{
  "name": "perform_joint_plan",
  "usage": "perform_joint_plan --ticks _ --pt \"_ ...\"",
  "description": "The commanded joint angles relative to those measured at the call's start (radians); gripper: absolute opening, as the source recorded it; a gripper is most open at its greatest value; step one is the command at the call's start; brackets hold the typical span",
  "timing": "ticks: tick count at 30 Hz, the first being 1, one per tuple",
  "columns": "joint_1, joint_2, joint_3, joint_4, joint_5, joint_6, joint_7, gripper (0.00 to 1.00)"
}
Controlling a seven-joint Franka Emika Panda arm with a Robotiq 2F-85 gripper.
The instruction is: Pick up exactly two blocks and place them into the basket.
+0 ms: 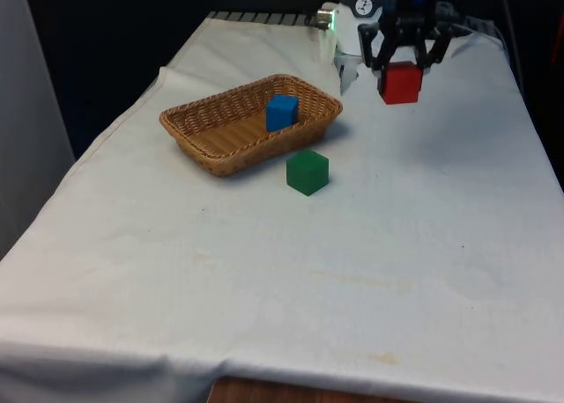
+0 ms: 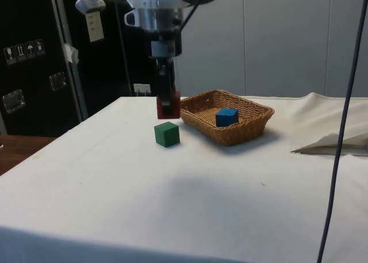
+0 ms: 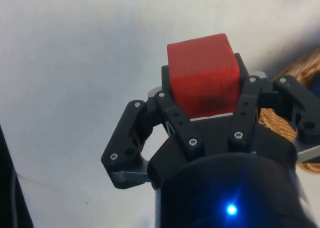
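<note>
I see my hand [image 1: 402, 68] clenched on the red cube block [image 1: 401, 82], held above the white-clothed table [image 1: 423, 244] beside the woven wicker basket [image 1: 220, 125]. 1 blue cube block [image 1: 282, 112] sits in the basket; a green cube block [image 1: 307, 172] rests just outside it.

white cloth [image 1: 370, 271] on table — black curtains [image 1: 132, 33] | dark cabinets [image 2: 29, 61] — pale wall [image 2: 276, 38]

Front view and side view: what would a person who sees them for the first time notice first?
Most striking is the red block, held by the end effector above the cloth, to the front view's right of the wicker basket. Next comes the blue block, already lying in the basket. The green block sits on the white cloth just outside the basket's near rim.
</note>
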Motion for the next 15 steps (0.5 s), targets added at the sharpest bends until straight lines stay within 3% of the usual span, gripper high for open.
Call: perform_joint_plan --ticks 1,9,15 --pt "-0.003 -0.016 -0.007 0.008 -0.005 -0.026 -0.009 0.01" --pt "0.000 -0.043 -0.035 0.040 0.000 -0.069 -0.040 0.01" --pt "-0.006 -0.032 -0.078 0.086 0.006 -0.095 -0.094 0.01"
